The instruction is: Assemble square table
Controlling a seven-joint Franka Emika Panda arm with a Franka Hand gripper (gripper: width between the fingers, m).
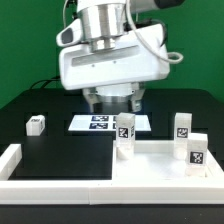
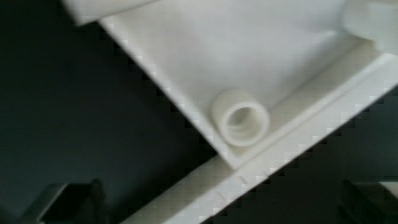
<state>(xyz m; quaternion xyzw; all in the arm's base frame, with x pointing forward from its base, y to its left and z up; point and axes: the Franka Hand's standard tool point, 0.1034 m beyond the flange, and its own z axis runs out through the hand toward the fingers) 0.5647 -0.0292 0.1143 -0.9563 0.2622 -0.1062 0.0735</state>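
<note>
Taking the marker board point(image 1: 108, 123) as the landmark and reading the exterior view from its left: a small white tagged block leg point(image 1: 36, 124) lies alone on the black table point(image 1: 55, 150), well to the exterior view's left of the board. Along the front and side edges runs the long white border rail point(image 1: 20, 168). Just in front of the board's right half stands an upright leg point(image 1: 125, 133), at the left corner of the square slab point(image 1: 155, 163), which lies in front of and to the exterior view's right of the board. Two more upright legs follow: one point(image 1: 182, 126) at the slab's far right, one point(image 1: 196, 151) nearer the front. The arm's large white head point(image 1: 110, 55) hangs above the board, the gripper's fingers showing below it.

In the wrist view the slab point(image 2: 196, 65) fills the middle, showing a round raised socket point(image 2: 240, 115) beside a ridge. The dark fingertips point(image 2: 71, 200) sit at both lower corners of that picture, spread apart with nothing between them; the slab's edge lies beyond them, untouched.
</note>
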